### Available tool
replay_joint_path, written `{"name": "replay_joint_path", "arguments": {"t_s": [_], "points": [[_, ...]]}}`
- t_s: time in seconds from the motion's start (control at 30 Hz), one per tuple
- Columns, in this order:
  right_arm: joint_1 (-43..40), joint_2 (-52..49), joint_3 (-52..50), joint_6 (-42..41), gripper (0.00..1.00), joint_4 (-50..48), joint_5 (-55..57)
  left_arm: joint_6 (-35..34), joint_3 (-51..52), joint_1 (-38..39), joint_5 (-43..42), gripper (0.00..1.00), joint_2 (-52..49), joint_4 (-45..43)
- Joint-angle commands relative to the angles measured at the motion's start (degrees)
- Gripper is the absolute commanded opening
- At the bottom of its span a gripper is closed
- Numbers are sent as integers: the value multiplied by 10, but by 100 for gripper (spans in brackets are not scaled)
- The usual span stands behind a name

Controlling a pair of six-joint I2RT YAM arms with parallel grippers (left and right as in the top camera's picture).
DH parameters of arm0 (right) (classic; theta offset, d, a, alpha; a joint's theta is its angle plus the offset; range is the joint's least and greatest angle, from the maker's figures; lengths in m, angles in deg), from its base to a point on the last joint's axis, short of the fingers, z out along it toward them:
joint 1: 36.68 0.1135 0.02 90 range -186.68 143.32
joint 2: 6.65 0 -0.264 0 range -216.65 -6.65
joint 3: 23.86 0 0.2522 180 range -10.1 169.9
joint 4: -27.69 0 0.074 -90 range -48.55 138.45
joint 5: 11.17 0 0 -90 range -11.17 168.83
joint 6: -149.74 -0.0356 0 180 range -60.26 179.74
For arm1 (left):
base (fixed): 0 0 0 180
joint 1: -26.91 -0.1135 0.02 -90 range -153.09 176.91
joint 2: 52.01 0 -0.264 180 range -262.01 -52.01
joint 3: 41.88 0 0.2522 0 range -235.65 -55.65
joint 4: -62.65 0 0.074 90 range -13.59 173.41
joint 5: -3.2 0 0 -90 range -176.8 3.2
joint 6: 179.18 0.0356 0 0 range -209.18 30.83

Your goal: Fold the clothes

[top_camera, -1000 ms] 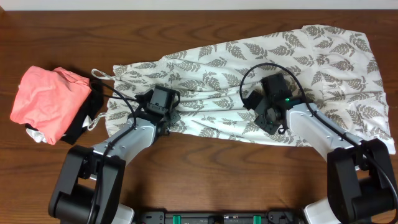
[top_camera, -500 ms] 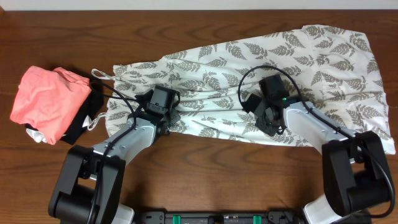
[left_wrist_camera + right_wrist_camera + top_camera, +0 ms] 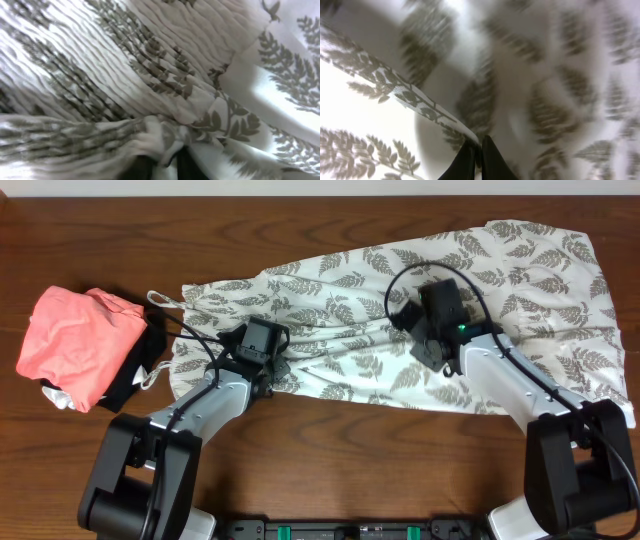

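The clothes (image 3: 400, 300), a thin white garment printed with grey fern leaves, lies spread across the table from left-centre to the far right. Its thin white straps (image 3: 160, 302) trail at its left end. My left gripper (image 3: 262, 365) sits at the garment's front left edge, shut on a bunch of gathered cloth (image 3: 162, 142). My right gripper (image 3: 432, 352) is over the garment's middle, shut on a printed hem edge (image 3: 445, 120) and lifting it. The cloth fills both wrist views.
A salmon-pink garment (image 3: 75, 345) lies bunched at the table's left, on top of a black garment (image 3: 140, 365). The brown wooden table (image 3: 330, 450) shows along the front. The arm bases stand at the front edge.
My right gripper has moved back, away from the front edge, carrying the garment's hem with it. The left gripper has stayed in place.
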Motion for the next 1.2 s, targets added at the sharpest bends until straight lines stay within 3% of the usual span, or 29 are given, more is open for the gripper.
{"name": "replay_joint_path", "arguments": {"t_s": [0.0,0.1,0.4,0.53,0.7,0.9,1.17], "points": [[4,12,8,-38,6,-26,18,9,9,-2,5,33,-24,19],[2,11,2,-41,6,-58,0,9,9,-2,5,45,-24,22],[0,-39,-6,-63,12,-56,-11,9,9,-2,5,46,-24,24],[0,-30,-6,-114,12,-43,7,9,9,-2,5,47,-24,23],[-6,5,-6,-222,23,4,-8,9,9,-2,5,47,-24,23],[-40,-5,-21,-312,16,66,-59,9,9,-2,5,48,-24,23],[-66,-8,-87,-317,15,25,-59,9,9,-2,4,69,-23,37]]}}
